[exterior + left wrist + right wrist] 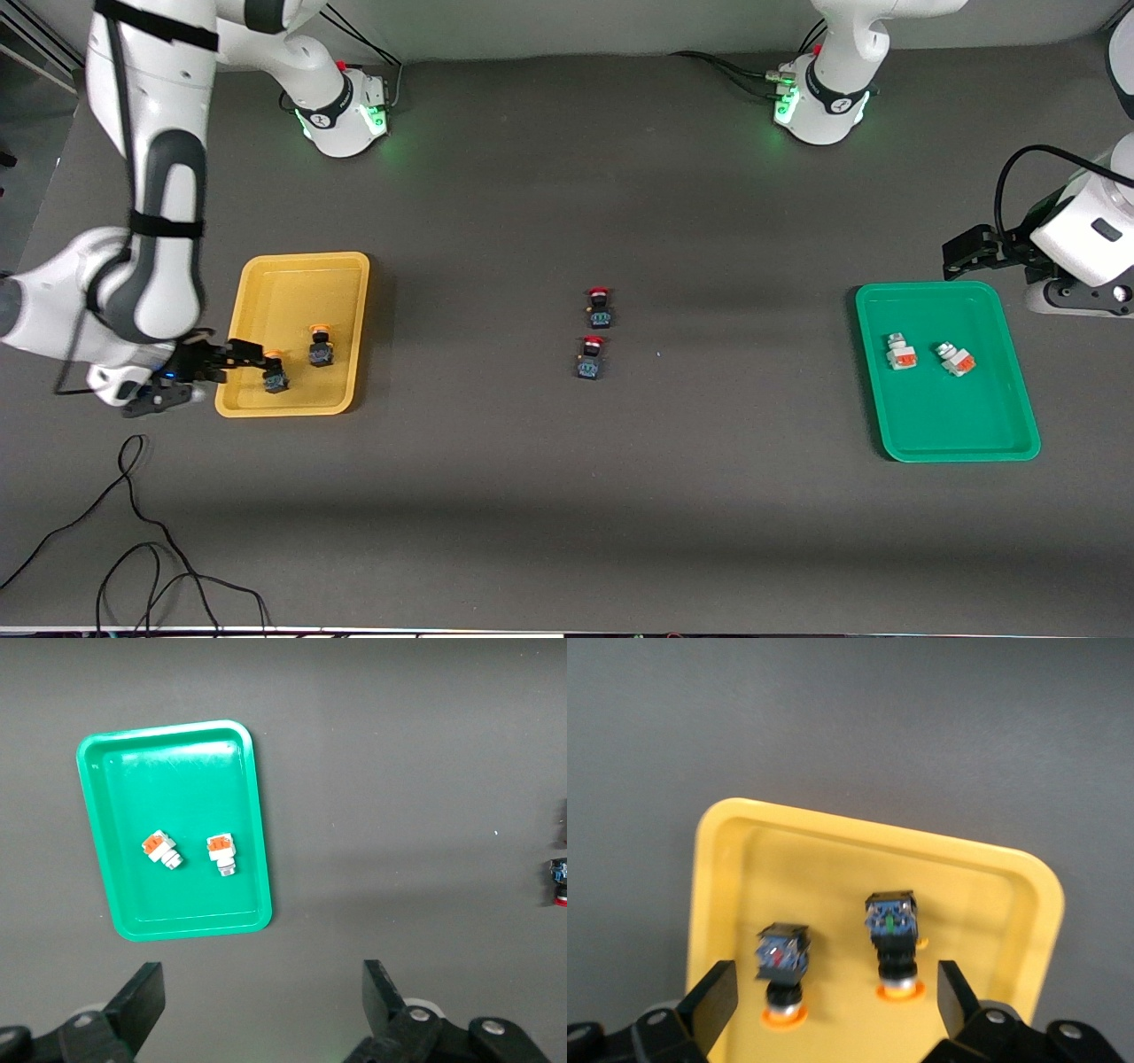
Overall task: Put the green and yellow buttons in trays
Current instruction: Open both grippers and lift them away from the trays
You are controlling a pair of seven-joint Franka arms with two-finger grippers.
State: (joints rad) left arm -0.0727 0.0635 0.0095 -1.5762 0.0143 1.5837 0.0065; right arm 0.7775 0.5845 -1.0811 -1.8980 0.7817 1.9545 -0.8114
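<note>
The yellow tray [301, 266] holds two orange-capped dark buttons [275, 374] [320, 346]. My right gripper [235, 356] is open and empty, well up over that tray's rim beside the nearer button. In the right wrist view the tray [877, 828] and both buttons [782, 966] [893, 935] lie ahead of the open gripper [837, 1001]. The green tray [948, 434] holds two white buttons with orange blocks [901, 352] [955, 359]. My left gripper [961, 252] is open and empty, up over the table beside the green tray. The left wrist view shows that tray [257, 815], its buttons [160, 849] [221, 853] and the open gripper [264, 1001].
Two red-capped dark buttons [600, 307] [591, 357] stand mid-table, one nearer the front camera than the other. One shows at the edge of the left wrist view [558, 881]. Loose black cables [133, 532] lie near the front edge at the right arm's end.
</note>
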